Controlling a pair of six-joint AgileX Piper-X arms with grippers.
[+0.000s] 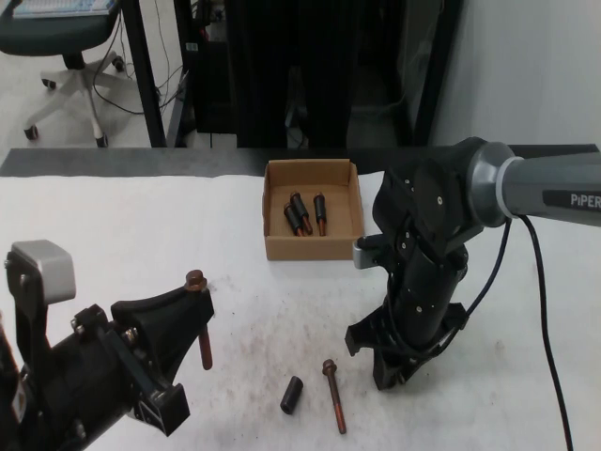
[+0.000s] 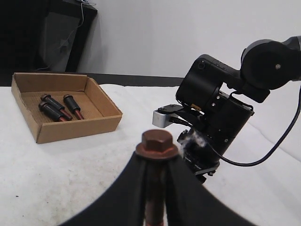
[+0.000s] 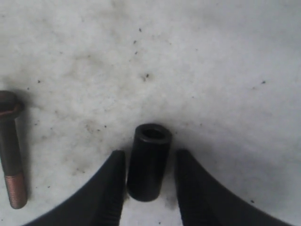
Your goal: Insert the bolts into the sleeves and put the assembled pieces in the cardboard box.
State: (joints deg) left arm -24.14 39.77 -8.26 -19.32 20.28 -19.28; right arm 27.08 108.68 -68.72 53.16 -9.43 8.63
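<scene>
My left gripper (image 1: 192, 315) is shut on a copper bolt (image 2: 159, 143), held head up above the near left of the bench. My right gripper (image 3: 150, 153) points down at the bench, open, with a finger on each side of a lying black sleeve (image 3: 149, 168) and a narrow gap at both sides. Beside it lies a loose bolt (image 1: 334, 396) (image 3: 11, 150). The black sleeve (image 1: 292, 395) lies just left of that bolt. The cardboard box (image 1: 277, 246) at the back holds three assembled pieces (image 1: 302, 214).
The bench top is a white, stained cloth (image 1: 113, 225) with free room on the left and in front of the box. The right arm's body (image 2: 216, 117) stands close to the box's right side. An office chair (image 1: 66, 56) and dark frames stand behind the bench.
</scene>
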